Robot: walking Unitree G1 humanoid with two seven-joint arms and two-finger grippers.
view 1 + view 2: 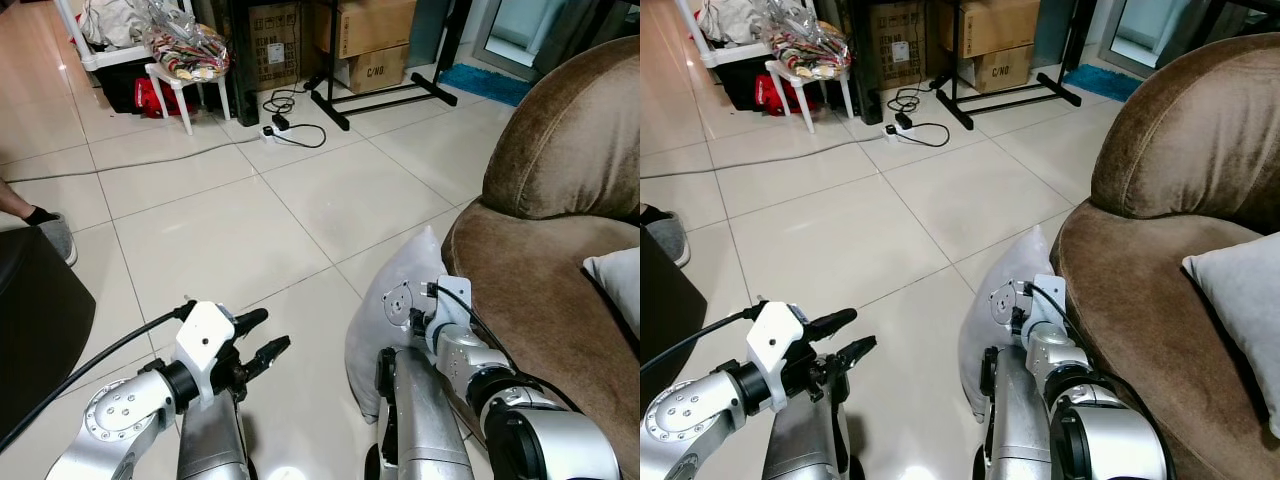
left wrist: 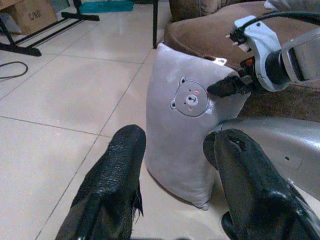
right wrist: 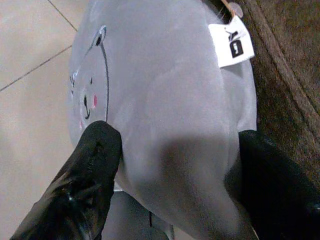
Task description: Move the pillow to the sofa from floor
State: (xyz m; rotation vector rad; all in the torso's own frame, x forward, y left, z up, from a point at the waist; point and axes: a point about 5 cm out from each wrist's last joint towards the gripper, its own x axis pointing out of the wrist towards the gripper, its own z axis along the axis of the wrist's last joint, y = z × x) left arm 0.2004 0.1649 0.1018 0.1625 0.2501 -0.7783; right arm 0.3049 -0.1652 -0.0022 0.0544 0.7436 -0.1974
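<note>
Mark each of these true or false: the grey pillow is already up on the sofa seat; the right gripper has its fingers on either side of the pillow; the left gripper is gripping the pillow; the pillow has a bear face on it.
1. The grey pillow is already on the sofa seat. False: it stands on the tiled floor, leaning against the sofa's front.
2. The right gripper has its fingers on either side of the pillow. True.
3. The left gripper is gripping the pillow. False: it is open, apart from the pillow.
4. The pillow has a bear face on it. True.
</note>
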